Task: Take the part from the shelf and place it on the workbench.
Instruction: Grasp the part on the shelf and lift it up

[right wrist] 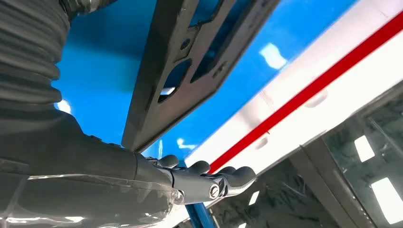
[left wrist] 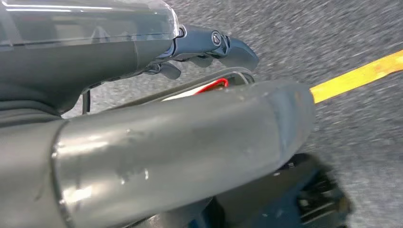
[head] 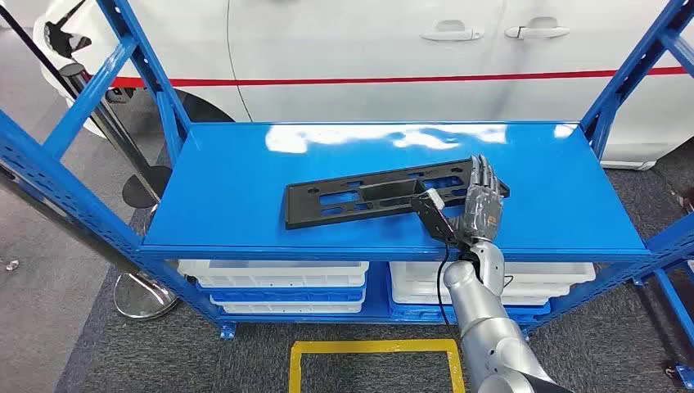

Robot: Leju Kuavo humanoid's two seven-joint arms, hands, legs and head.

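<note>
While the long flat black plastic part with slotted cut-outs (head: 385, 194) lies flat on the blue metal shelf (head: 229, 180), roughly centre and angled up toward the right, this looks like the reach/grasp step; nothing is lifted yet. Left hand (left wrist: 209, 45) hangs over grey floor with a yellow tape line (left wrist: 356, 76); fingers look open and extended, holding nothing, but can't tell its state for sure. Right hand (head: 479, 196) is at the part's right end, silver arm coming up from below, palm down, fingers extended over the edge. Wrist view shows the part's end beside the palm, fingers straight, no grip closed. Next move probably: curl fingers under that end, secure hold, then lift clear of the shelf.
</note>
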